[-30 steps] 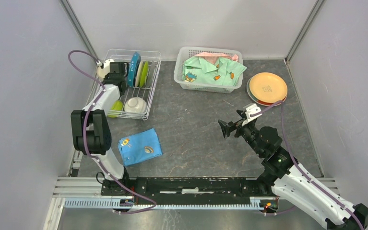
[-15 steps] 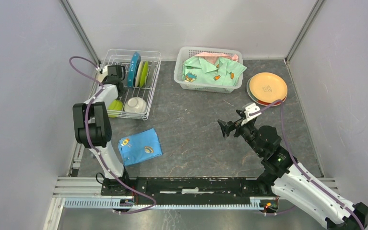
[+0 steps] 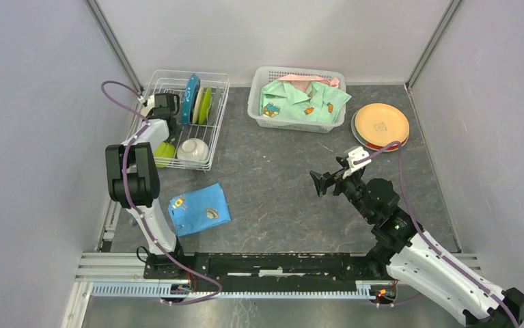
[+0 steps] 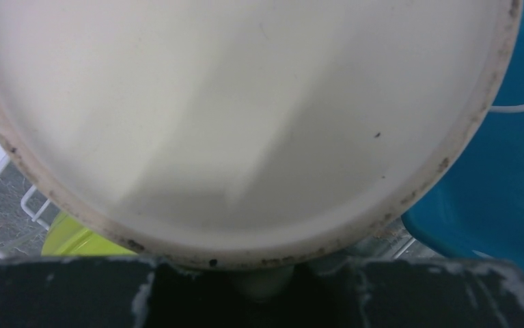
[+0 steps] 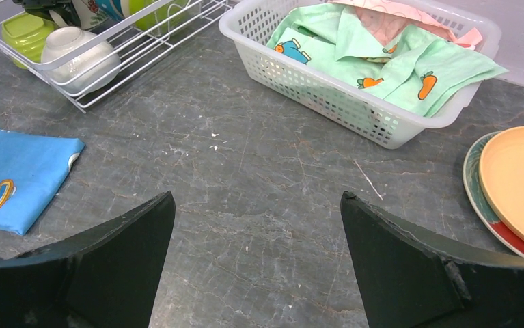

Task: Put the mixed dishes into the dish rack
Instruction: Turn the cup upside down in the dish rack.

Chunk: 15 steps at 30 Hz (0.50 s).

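Observation:
The dish rack (image 3: 212, 130) stands at the back left. It holds an upright blue plate (image 3: 190, 98), a lime-green plate (image 3: 206, 104), a white bowl (image 3: 193, 149) and a green cup (image 3: 165, 152). My left gripper (image 3: 161, 106) is over the rack's left side, shut on the handle of a cream mug (image 3: 148, 102). The base of that cream mug (image 4: 245, 116) fills the left wrist view, with the blue plate (image 4: 505, 184) just to its right. An orange plate (image 3: 380, 123) lies on a red plate (image 3: 376, 145) at the back right. My right gripper (image 3: 319, 183) hangs open and holds nothing above mid-table.
A white latticed basket (image 3: 266, 113) with green clothing stands at the back centre. A folded blue cloth (image 3: 199, 209) lies on the table in front of the rack. Grey walls close in the left, back and right sides.
My left gripper has shifted only slightly over the rack with the cream mug. The right arm has barely moved.

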Available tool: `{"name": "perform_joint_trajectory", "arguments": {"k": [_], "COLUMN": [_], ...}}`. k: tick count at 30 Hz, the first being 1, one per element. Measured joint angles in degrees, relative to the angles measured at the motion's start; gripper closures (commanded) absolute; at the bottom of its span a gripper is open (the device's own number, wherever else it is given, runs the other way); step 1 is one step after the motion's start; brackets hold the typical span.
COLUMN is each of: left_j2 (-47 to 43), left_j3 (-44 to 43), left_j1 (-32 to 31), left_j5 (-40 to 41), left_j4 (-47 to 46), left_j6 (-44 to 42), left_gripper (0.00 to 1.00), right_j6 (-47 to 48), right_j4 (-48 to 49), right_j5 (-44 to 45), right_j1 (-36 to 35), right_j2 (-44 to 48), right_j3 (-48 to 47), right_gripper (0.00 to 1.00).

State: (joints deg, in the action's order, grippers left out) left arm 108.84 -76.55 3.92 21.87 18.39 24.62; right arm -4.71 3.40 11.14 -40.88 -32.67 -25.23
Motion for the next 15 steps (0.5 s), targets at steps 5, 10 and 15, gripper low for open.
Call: {"name": "perform_joint_trajectory", "arguments": {"k": [5,10,15], "left_j2": [0.0,-0.3,-0.9], "left_j3": [-1.4,-2.4,-2.7], "left_j1": [0.0,-0.3,-0.3], "left_j5": [-0.1,-0.2,-0.7], "left_j4": [1.0,1.7,2.4], "left_j6": [0.2,0.9,1.0], "left_gripper": [0.57,0.52,0.47], "right_j6": [-0.1,-0.5,-1.3], "right_j4": [-0.5,-0.5,-0.7], "right_j5": [0.3,0.5,0.5], "right_j1": [0.0,0.0,0.0], "right_j2": [1.0,1.5,1.6], "right_j3": [-0.1,-0.1,-0.1], "right_gripper": [0.02,0.02,0.02]}}
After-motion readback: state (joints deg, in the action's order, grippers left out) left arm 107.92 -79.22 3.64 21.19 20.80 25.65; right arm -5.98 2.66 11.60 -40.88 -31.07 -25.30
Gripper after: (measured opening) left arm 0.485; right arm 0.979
